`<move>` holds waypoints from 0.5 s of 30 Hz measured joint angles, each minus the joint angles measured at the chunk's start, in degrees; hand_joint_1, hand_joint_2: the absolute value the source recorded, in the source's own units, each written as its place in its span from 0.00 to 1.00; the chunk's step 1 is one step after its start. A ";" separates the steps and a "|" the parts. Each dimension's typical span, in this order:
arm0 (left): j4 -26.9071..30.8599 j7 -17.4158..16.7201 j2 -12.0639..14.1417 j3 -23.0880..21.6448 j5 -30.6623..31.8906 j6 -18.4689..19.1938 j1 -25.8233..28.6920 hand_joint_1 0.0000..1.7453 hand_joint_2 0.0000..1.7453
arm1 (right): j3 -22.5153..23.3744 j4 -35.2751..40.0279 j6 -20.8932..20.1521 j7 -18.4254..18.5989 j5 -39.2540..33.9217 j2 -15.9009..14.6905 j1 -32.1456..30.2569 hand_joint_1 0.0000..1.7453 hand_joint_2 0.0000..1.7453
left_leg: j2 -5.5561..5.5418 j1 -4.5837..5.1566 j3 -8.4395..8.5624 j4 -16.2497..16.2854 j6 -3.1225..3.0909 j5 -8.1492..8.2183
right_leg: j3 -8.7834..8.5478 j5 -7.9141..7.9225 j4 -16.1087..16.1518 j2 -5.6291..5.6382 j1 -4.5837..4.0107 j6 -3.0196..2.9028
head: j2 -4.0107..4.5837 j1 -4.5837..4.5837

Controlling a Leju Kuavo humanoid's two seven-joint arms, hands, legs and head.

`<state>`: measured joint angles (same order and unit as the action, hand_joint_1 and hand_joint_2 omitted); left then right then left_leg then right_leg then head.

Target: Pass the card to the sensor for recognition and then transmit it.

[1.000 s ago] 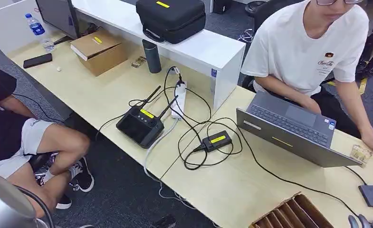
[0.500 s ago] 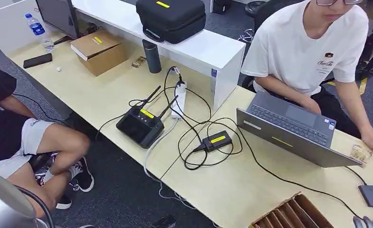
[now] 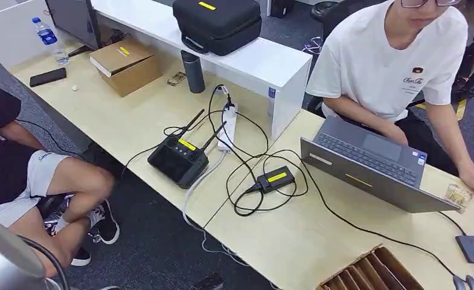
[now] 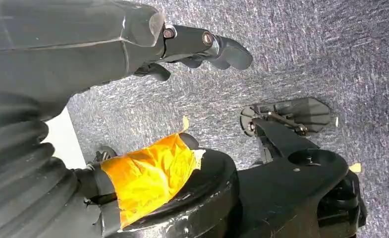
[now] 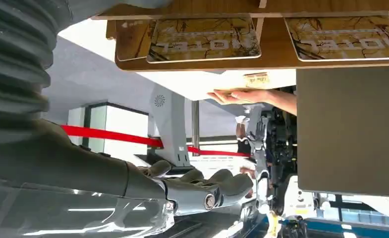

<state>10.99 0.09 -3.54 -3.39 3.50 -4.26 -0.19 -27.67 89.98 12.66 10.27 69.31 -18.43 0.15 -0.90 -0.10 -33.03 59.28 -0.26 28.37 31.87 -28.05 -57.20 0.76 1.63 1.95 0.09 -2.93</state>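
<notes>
The cards (image 5: 203, 39) stand in the slots of a wooden rack (image 3: 370, 273) at the near right corner of the desk (image 3: 131, 121); in the right wrist view three of them show, two printed with the word HOTEL over a brown branch pattern; that view is turned, so the lettering reads upside down; their long axes run along the rack's slots, and the two flat-on cards lie side by side with a wooden divider between them; a third, plainer brown card (image 5: 133, 37) sits just beside the first, partly behind it.

The right hand (image 5: 202, 191) hangs apart from the cards, holding nothing, its fingers (image 5: 232, 181) loosely curved and apart; its fingertips also peek in at the head view's lower right corner, just beside a small dark sensor (image 3: 472, 248) on a cable.

The left hand (image 4: 202, 47) hangs over grey carpet, empty, fingers bent a little but not closed.

A person in a white T-shirt (image 3: 391, 57) with a small chest logo, too small to read, sits at a grey laptop (image 3: 373, 163); the person's hand (image 5: 242, 95) rests by a card with a brown pattern; a black controller (image 3: 179, 158) and a small black unit (image 3: 275, 179) each bear a yellow label, writing unreadable.
</notes>
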 joint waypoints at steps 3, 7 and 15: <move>0.00 0.00 0.00 0.00 0.02 0.02 0.00 0.00 1.00 | -0.02 -0.22 0.02 -0.37 -0.13 0.02 -0.01 1.00 1.00 | 0.00 0.00 0.00 0.00 0.00 0.00 | 0.00 0.00 0.00 0.00 0.00 0.00 | 0.00 0.00; 0.00 0.00 0.00 0.00 0.00 0.00 0.00 0.00 1.00 | 0.00 -0.28 0.04 -0.72 -0.37 0.02 -0.02 1.00 1.00 | 0.00 0.00 0.00 0.00 0.00 0.00 | 0.01 0.00 0.00 0.00 0.00 0.00 | 0.00 0.00; 0.00 0.00 0.00 0.02 0.02 -0.02 0.00 0.00 1.00 | 0.15 -0.28 0.11 -1.35 -0.96 0.02 -0.15 1.00 1.00 | 0.00 0.00 0.00 0.00 0.00 0.00 | 0.01 0.00 0.00 0.00 0.00 0.00 | 0.00 0.00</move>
<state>10.99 0.09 -3.54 -3.37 3.52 -4.28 -0.19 -27.52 89.70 12.76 8.92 68.35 -18.40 0.00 -0.90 -0.10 -33.04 59.28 -0.26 28.37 31.88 -28.05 -57.20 0.76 1.63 1.95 0.09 -2.93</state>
